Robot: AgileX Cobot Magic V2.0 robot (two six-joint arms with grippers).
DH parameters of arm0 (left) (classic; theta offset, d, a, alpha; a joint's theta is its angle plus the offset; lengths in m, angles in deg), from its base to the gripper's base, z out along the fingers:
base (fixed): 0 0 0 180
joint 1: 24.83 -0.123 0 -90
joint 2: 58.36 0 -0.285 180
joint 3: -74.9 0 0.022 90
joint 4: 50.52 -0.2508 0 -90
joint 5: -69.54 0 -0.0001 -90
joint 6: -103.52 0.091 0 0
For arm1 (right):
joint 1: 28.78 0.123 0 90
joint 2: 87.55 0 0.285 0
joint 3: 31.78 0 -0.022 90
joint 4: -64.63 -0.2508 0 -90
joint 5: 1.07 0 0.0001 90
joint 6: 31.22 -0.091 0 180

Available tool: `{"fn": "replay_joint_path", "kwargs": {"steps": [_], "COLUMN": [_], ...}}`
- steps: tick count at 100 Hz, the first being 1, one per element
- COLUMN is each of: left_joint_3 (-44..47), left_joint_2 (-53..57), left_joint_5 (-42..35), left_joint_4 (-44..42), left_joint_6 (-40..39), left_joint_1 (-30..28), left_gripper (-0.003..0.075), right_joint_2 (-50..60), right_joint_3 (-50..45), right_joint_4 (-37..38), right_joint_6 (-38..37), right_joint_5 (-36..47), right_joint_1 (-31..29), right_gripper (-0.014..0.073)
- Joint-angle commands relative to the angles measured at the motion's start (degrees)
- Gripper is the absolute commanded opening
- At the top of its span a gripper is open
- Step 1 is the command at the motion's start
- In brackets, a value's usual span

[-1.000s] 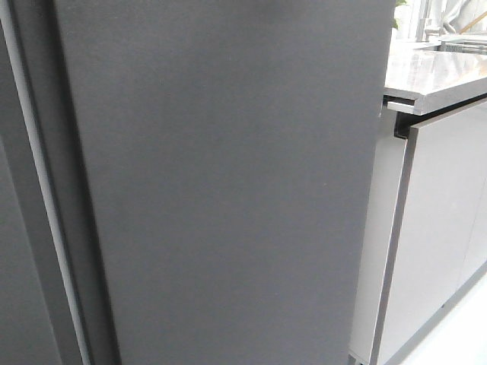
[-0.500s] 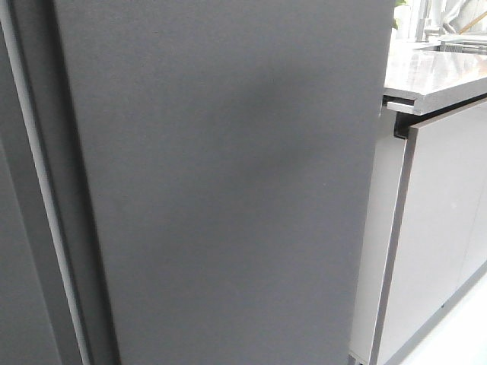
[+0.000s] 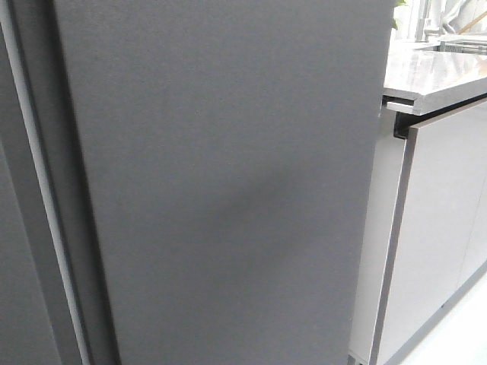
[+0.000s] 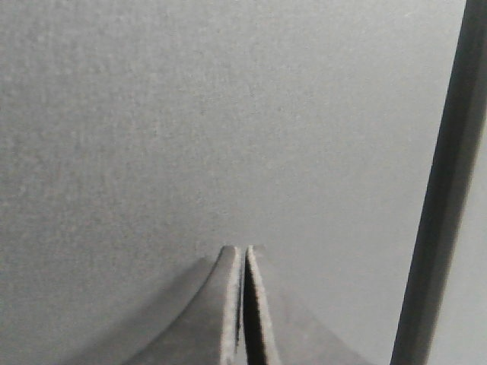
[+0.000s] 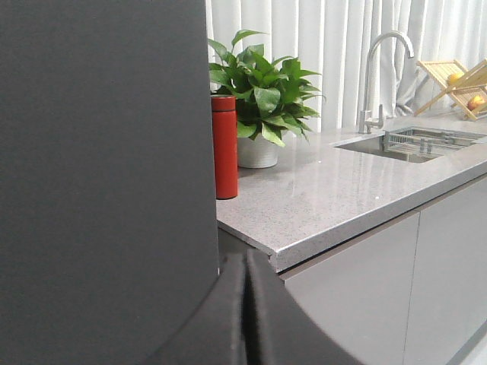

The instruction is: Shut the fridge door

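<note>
So in the front view, far left there's another dark grey panel (image 3: 19,251) with a thin white strip (image 3: 42,190) running down its edge. Right next to that is the fridge door (image 3: 228,182), a big flat matte dark grey slab that fills most of the shot and runs off the top and bottom. No arms show up in this view at all, just a faint soft shadow low on the door. To the right of the door is a pale grey cabinet door (image 3: 441,228) under a speckled grey tabletop (image 3: 434,76).

Left wrist view: the left hand (image 4: 243,304) has its two fingers pressed together with only a hairline slit between them, nothing in between. The tips point straight at the door's flat face (image 4: 190,129) and look like they're touching it or just about, hard to say for sure this close up. A dark vertical edge (image 4: 441,190) runs down one side.

Right wrist view: the right hand (image 5: 245,319) is pinched together too, empty, sitting just beside the door's edge (image 5: 106,175) rather than on it. Past it on the tabletop (image 5: 335,198): a red bottle (image 5: 224,146), a potted plant (image 5: 262,99), then a sink (image 5: 415,143) with a faucet (image 5: 378,76).
</note>
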Motion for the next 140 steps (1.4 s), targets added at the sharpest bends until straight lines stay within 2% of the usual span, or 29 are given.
{"fn": "replay_joint_path", "kwargs": {"steps": [1,36,62,140], "left_joint_3": [1.6,1.6,1.6,1.6], "left_joint_2": [-1.1,-1.1,-1.1,-1.1], "left_joint_5": [-4.4,-4.4,-4.4,-4.4], "left_joint_4": [0.1,0.1,0.1,0.1], "left_joint_6": [-0.2,-0.2,-0.2,-0.2], "left_joint_1": [0.5,0.5,0.5,0.5], "left_gripper": [-0.0021,-0.0021,-0.0021,-0.0021], "right_joint_2": [2.1,14.7,23.2,23.4], "right_joint_3": [-1.0,-15.4,-22.4,-22.5], "right_joint_4": [0.5,0.5,0.5,1.0], "right_joint_6": [0.5,0.5,0.5,0.5], "right_joint_5": [4.8,5.0,5.0,4.3], "right_joint_1": [-0.3,-0.3,-0.3,-0.3], "right_gripper": [-0.0076,-0.0076,-0.0076,-0.0076]}}
